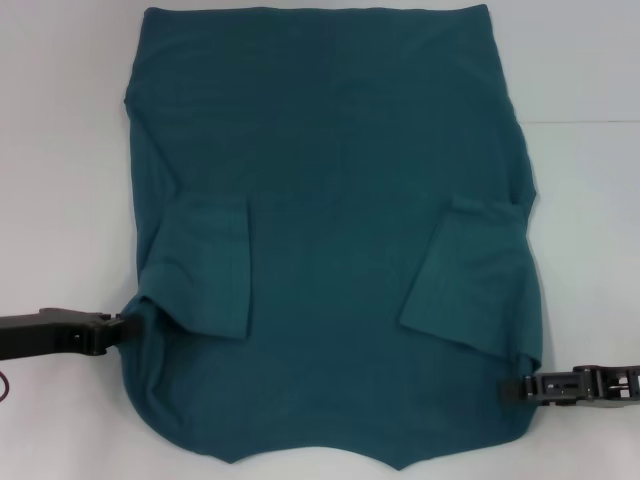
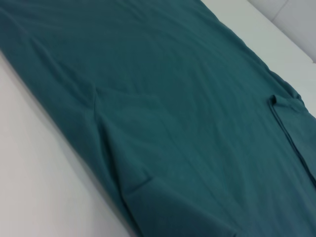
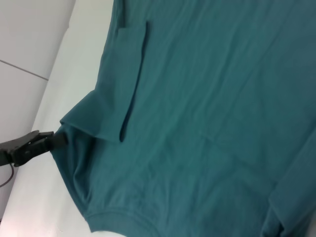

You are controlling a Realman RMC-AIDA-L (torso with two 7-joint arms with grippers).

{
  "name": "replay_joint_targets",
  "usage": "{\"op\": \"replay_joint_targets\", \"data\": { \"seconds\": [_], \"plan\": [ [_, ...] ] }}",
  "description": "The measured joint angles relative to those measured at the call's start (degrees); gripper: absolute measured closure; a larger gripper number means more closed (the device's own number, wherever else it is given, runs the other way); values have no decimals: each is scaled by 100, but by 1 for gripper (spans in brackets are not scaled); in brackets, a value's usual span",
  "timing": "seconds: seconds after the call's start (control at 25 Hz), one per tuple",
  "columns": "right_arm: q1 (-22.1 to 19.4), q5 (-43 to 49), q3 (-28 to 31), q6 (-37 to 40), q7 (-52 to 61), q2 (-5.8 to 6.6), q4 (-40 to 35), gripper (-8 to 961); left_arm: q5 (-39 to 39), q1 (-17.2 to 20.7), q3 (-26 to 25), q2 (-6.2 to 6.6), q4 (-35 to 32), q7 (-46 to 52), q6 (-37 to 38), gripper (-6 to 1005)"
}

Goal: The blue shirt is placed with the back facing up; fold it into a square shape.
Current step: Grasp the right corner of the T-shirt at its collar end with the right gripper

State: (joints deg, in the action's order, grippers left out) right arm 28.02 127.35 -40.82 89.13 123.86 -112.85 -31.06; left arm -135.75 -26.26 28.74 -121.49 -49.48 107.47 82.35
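Two hands | blue shirt (image 1: pixel 330 200) between | left hand (image 1: pixel 122 328), right hand (image 1: pixel 515 388) at edges | grip unclear

The blue shirt (image 2: pixel 187 98) lies spread flat on the white table (image 2: pixel 34 163), both sleeves folded onto it

Matt, finely ribbed cloth blue shirt (image 1: pixel 330 180) — smooth white table (image 1: pixel 60 150).
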Motion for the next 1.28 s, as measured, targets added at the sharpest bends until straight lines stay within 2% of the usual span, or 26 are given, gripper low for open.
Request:
{"op": "replay_joint_targets", "data": {
  "seconds": [0.44, 0.96, 1.28],
  "plan": [
    [114, 53, -44, -37, 54, -63, 158, 36, 47, -2, 0, 21, -1, 6, -21, 971],
    [-89, 22, 741, -101, 32, -69, 154, 37, 57, -2, 0, 21, 0, -13, -56, 970],
    [-126, 38, 761, -71, 42, -66, 232, 37, 58, -2, 0, 13, 0, -16, -105, 970]
  ]
}}
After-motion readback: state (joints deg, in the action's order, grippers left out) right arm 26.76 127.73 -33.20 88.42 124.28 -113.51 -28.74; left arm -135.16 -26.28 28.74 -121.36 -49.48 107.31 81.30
